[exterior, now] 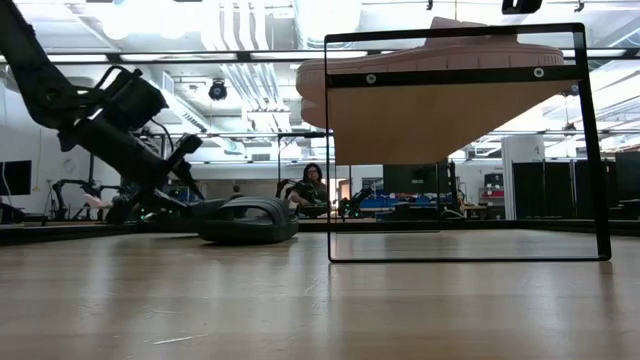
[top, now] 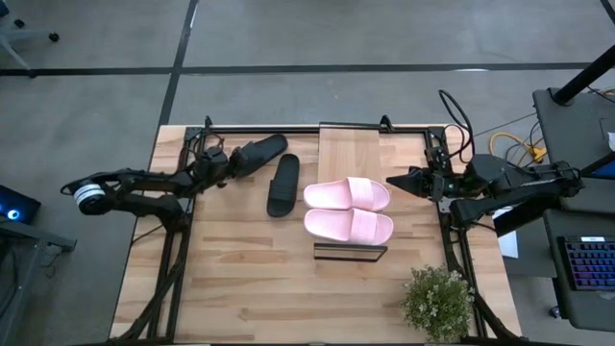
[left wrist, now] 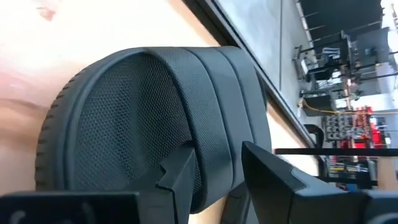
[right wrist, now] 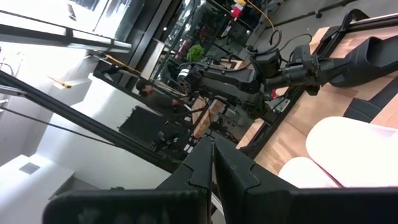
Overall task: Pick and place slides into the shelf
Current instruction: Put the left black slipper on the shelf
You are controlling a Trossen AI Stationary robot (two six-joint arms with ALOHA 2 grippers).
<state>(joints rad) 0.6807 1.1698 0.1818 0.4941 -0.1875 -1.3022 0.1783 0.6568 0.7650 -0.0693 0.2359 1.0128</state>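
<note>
My left gripper (top: pixel 233 161) (left wrist: pixel 217 149) is part open around one black slide's strap near the table's far edge. The second black slide (top: pixel 282 185) (exterior: pixel 250 218) lies flat on its sole on the table beside it. Two pale pink slides (top: pixel 348 194) (top: pixel 350 226) lie side by side on the shelf (top: pixel 351 144), whose plank (exterior: pixel 440 110) stands on a black frame. My right gripper (top: pixel 391 181) (right wrist: pixel 212 146) is shut and hangs just right of the pink slides, touching nothing. My left gripper straddles the black slide's broad ribbed strap (left wrist: pixel 224 106) at its edge. One finger (left wrist: pixel 180 177) lies on the dotted footbed side, the other (left wrist: pixel 273 180) outside the strap. The fingers come from the table's left, slanting down. Whether the slide is lifted clear, I cannot tell.
A potted plant (top: pixel 437 300) stands at the table's near right corner. The shelf's black frame (exterior: pixel 590 150) rises in the middle of the table. Cables (top: pixel 452 115) run along the far right edge. Bare tabletop (top: pixel 250 279) spreads toward the near left side.
</note>
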